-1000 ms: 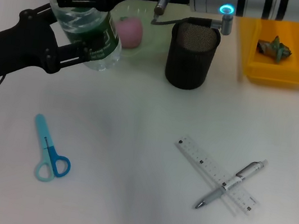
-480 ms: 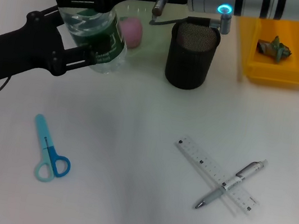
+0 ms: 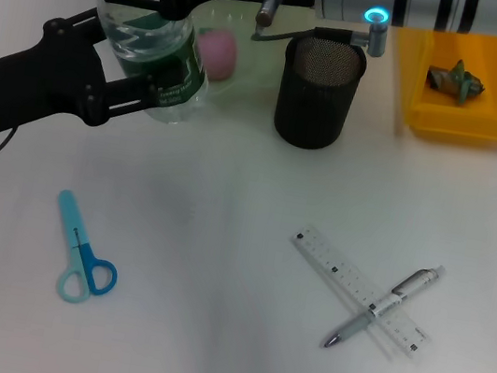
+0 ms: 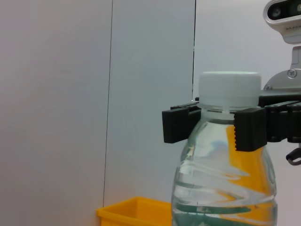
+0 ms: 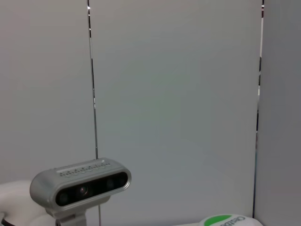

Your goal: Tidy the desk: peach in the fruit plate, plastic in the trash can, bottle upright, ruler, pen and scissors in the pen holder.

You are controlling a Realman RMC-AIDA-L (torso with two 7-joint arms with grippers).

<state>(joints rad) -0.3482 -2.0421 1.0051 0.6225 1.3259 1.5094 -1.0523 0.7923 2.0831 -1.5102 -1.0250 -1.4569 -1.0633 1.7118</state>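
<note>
Left gripper clamped on the bottle, fingers around its body at the label; bottle upright, near the desk's far-left corner. Scissors lie toward the near-left edge. Peach on the fruit plate, far edge. Pen holder beside it. Ruler with pen crossed over it, toward the near-right. Right gripper closing at the bottle's neck; that arm lies along the far edge.

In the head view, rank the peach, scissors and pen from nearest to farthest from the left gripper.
Left gripper holds the bottle at the far left.
1. Peach, just beside it on the fruit plate.
2. Scissors, near left.
3. Pen, near right, across the ruler.
</note>
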